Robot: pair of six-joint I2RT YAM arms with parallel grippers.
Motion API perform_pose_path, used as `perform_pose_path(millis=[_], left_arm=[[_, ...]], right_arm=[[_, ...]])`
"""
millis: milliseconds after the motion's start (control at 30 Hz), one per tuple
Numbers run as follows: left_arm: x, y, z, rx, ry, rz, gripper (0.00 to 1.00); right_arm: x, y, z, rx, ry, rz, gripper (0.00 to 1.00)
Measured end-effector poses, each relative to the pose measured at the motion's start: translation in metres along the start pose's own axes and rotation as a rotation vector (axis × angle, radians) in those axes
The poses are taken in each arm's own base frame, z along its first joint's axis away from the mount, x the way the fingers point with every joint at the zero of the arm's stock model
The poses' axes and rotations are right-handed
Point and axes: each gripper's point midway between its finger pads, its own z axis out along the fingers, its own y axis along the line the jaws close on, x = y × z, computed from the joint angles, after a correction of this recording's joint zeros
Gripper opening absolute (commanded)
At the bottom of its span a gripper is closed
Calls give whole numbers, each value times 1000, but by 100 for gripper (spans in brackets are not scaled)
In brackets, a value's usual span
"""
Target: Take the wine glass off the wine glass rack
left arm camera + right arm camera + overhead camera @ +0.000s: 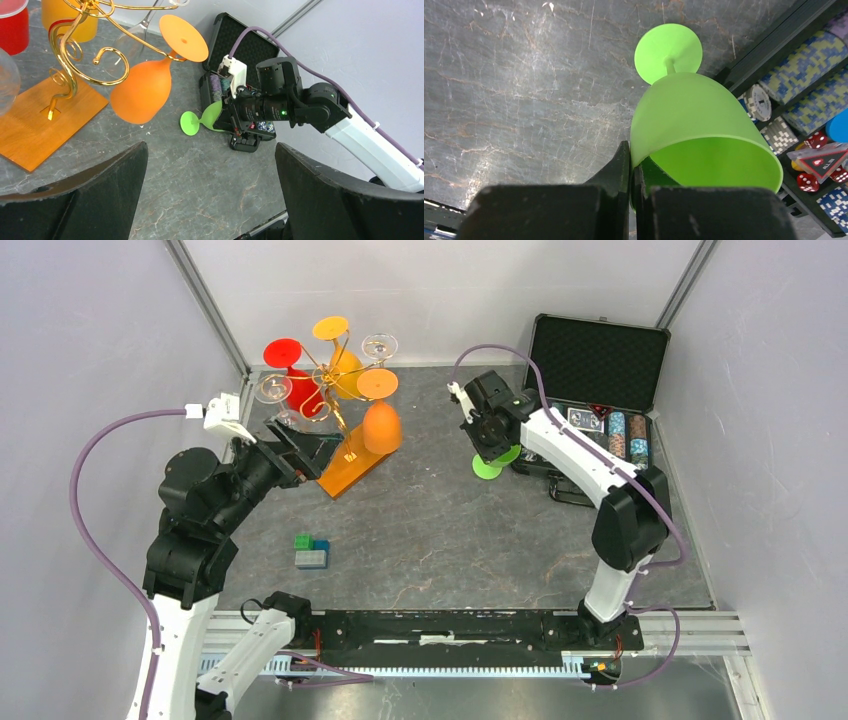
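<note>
The right gripper (492, 443) is clamped on the rim of a green wine glass (489, 466), one finger (616, 167) outside the bowl and the other inside it. The glass is off the wine glass rack (338, 390) and well apart from it, right of the table's middle and just beside the open poker chip case (600, 365). It leans over, mouth towards the wrist camera, and its round foot (668, 50) is down by the grey table (450, 540); whether the foot touches the surface cannot be told. The rack stands at the far left of the table on its flat orange base (40, 125), its gold scroll arms (65, 55) carrying the other glasses upside down. An orange wine glass (142, 95) hangs on the side nearest the green one, a red glass (300, 390) and a yellow glass (345, 365) hang behind it, and two clear glasses hang too, one (272, 390) on the left and one (380, 345) at the back. The left gripper (305, 448) sits high above the table, beside the near end of the rack's base, its two black fingers (75, 200) spread wide with nothing between them. A small cluster of green, blue and grey toy blocks (312, 552) lies on the table nearer the arm bases. Inside the case, stacked chips (804, 55) and red dice (806, 182) show next to the green bowl.
</note>
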Motion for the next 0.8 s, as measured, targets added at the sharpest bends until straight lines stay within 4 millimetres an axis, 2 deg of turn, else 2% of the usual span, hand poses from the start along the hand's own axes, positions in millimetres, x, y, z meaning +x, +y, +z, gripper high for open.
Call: perform_pose_path(millis=[233,533,633,800], left_arm=[[2,3,0,-13,12,21,100],[-1,3,3,-17,21,39,100],[0,3,4,-17,22,39,100],[0,3,4,-19,23,39,100]], right_arm=[[-16,-7,4,-3,18,-26,19],[-26,-16,14,3,49,-53,28],[-30,-20,15,12,47,-55,37],[-41,-19,12,-2,11,-63,62]])
